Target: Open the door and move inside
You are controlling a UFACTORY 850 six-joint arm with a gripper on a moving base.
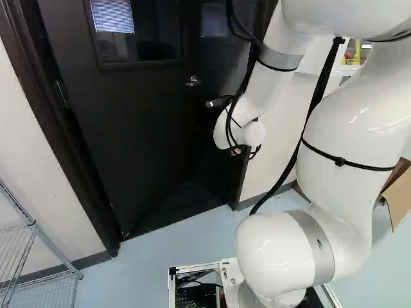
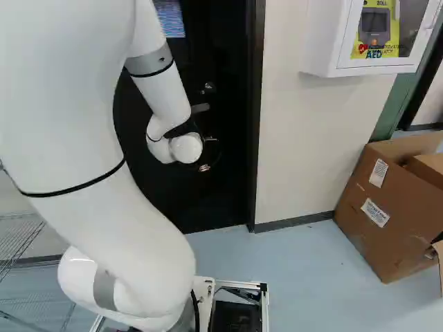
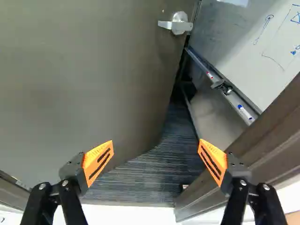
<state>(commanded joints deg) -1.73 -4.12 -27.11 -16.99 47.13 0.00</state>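
My claw (image 3: 155,145) is wide open, maybe to push the part-open door (image 1: 144,128), upper left in the left base view.

Wht arm (image 1: 347,128) w/ blk cables (image 1: 319,86)

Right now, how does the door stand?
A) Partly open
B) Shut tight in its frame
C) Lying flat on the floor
A: in the wrist view, a gap between the door and its frame shows dark flooring and a whiteboard beyond.
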